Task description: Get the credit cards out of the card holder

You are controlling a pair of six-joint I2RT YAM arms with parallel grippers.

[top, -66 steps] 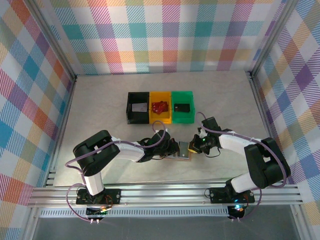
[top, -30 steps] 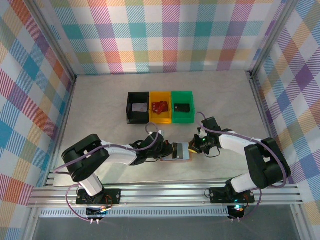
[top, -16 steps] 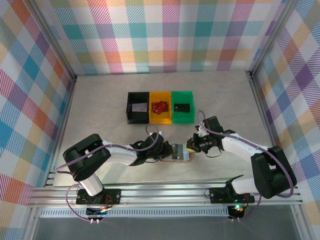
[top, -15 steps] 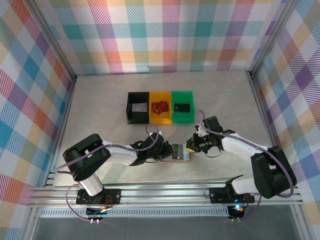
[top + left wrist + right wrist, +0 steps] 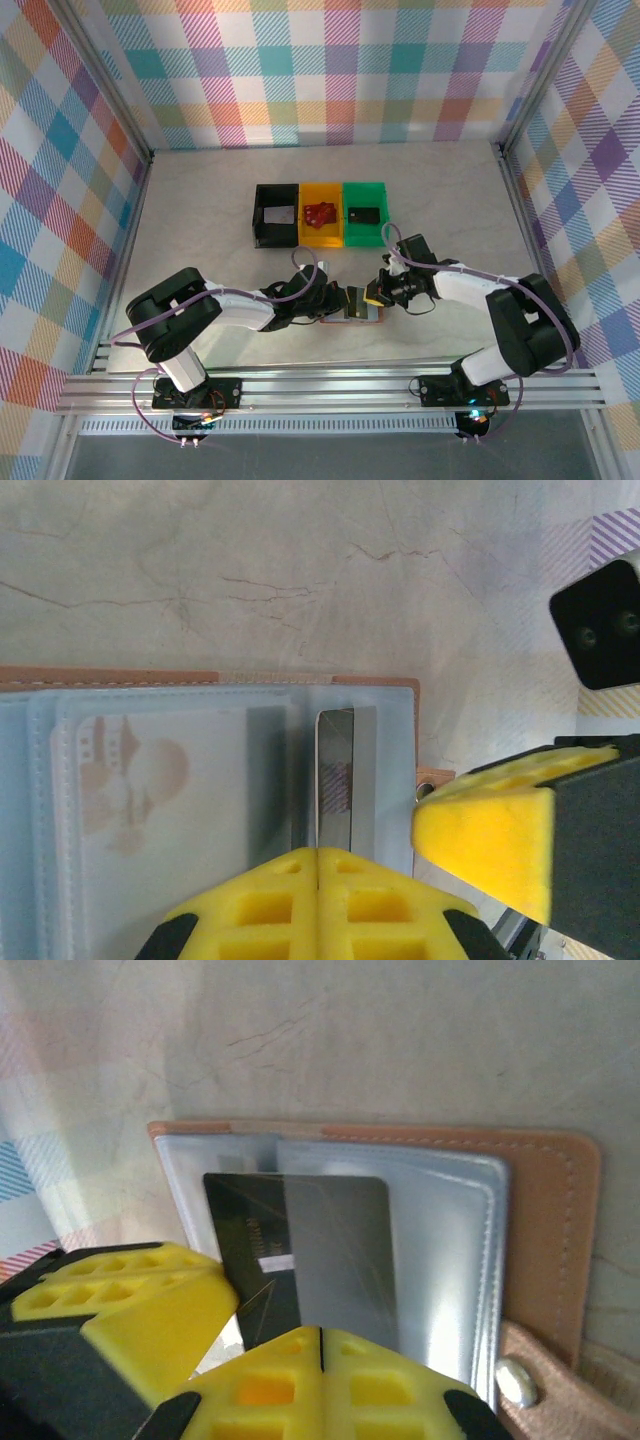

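A credit card [image 5: 320, 1240] lies half out of the card holder [image 5: 545, 1200] spread flat on the tabletop [image 5: 420, 1040], under the shut right end effector [image 5: 320, 1338], with the left end effector [image 5: 318, 858] pinched together just beside that card's edge.

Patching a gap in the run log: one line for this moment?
left gripper: shut at card holder | right gripper: shut | credit card: partly out, askew | gripped by: unclear

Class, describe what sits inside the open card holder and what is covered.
A dark-and-grey card sticks partway out of a grey-blue pocket of the holder. Its near end is hidden under the right gripper; any deeper cards cannot be seen.
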